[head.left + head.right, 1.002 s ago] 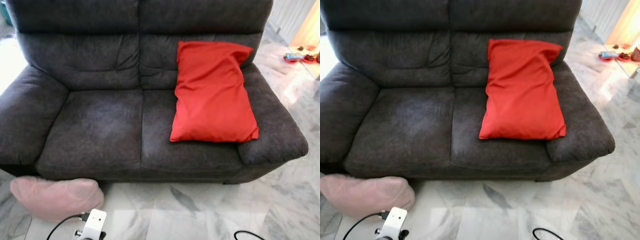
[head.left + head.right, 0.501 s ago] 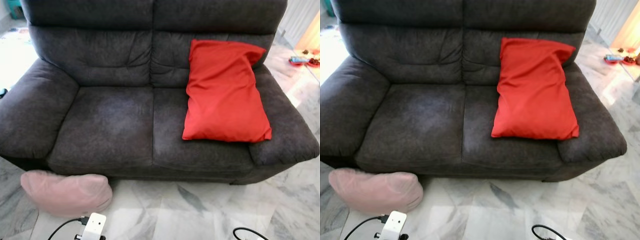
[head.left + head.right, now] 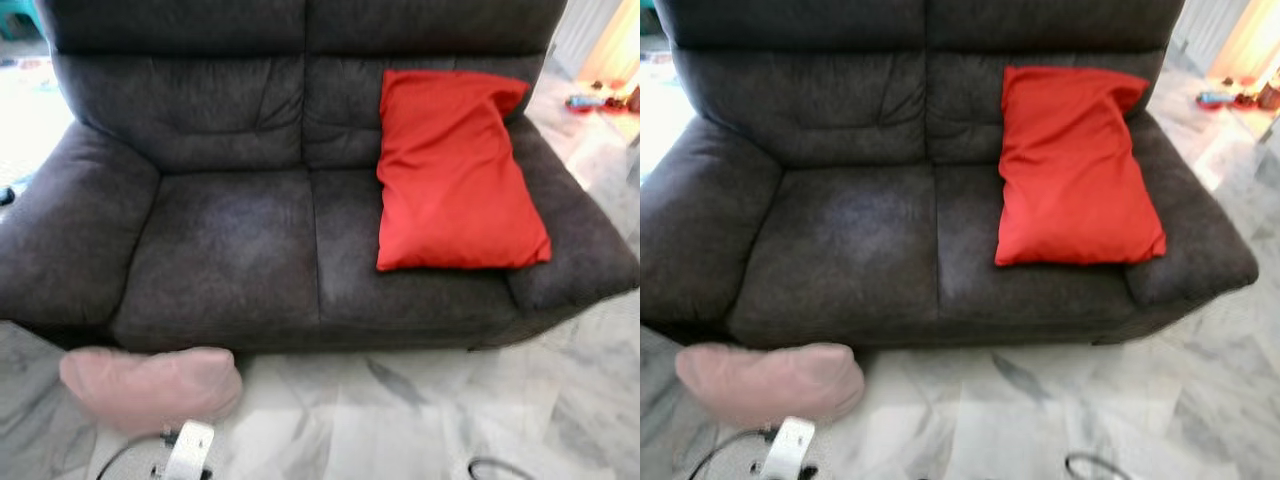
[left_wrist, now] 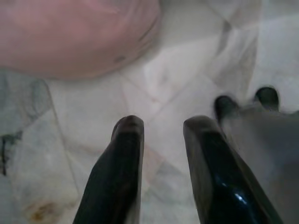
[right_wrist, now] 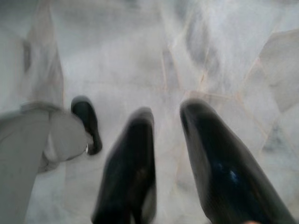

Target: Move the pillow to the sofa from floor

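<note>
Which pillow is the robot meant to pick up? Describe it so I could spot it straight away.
Find the dark grey sofa and look down to the marble floor at its front. By the sofa's left armrest lies a pale pink pillow, right against the sofa base. The other pillow is bright red and already sits on the seat.
</note>
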You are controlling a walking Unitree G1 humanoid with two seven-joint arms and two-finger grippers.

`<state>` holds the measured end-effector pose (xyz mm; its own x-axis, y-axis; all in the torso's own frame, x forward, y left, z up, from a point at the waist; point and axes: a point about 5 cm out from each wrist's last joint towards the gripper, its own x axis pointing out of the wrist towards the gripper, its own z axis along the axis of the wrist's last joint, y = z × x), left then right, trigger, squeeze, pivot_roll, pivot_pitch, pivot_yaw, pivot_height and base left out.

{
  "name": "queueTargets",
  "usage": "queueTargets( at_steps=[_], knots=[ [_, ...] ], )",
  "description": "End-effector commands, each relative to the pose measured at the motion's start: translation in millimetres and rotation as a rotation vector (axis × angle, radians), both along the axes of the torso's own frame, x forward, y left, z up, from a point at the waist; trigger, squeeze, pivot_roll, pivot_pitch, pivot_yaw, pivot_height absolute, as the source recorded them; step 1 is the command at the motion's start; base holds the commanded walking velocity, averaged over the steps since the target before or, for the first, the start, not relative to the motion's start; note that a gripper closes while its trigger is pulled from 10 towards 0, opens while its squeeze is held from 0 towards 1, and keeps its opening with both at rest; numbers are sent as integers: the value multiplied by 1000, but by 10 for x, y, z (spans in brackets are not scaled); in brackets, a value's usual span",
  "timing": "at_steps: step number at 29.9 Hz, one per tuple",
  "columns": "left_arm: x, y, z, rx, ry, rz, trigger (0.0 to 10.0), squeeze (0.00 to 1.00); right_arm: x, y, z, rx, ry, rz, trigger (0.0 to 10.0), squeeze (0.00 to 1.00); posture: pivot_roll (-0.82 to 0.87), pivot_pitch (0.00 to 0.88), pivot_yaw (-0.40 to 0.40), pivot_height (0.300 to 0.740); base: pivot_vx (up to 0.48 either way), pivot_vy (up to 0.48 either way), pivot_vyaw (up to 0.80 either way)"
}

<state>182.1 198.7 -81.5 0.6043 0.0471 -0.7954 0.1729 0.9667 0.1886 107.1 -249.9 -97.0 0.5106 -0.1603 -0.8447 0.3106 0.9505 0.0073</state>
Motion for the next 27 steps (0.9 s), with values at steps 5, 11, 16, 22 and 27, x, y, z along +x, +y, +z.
queueTargets(
  at_steps=[5, 11, 16, 22, 27],
  knots=[
    [-96, 52, -39, 6, 33, 12, 10000, 0, -77, 18, -27, 7, 24, -5, 10000, 0, -59, 137, 1, 740, 0, 480, 0],
    [-90, 46, -37, 4, 31, 8, 10000, 0, -75, 16, -26, 7, 22, -9, 10000, 0, -59, 134, 1, 740, 0, 480, 0],
    [-89, 34, -39, 3, 32, 8, 10000, 0, -74, 17, -26, 7, 23, -8, 10000, 0, -58, 136, 1, 740, 0, 480, 0],
    [-102, 15, -49, 2, 36, 8, 10000, 0, -73, 19, -26, 9, 21, -7, 10000, 0, -58, 138, 1, 740, 0, 480, 0],
    [-117, 9, -56, 1, 39, 8, 10000, 0, -71, 21, -25, 11, 19, -5, 10000, 0, -58, 138, 1, 740, 0, 480, 0]
  ],
)
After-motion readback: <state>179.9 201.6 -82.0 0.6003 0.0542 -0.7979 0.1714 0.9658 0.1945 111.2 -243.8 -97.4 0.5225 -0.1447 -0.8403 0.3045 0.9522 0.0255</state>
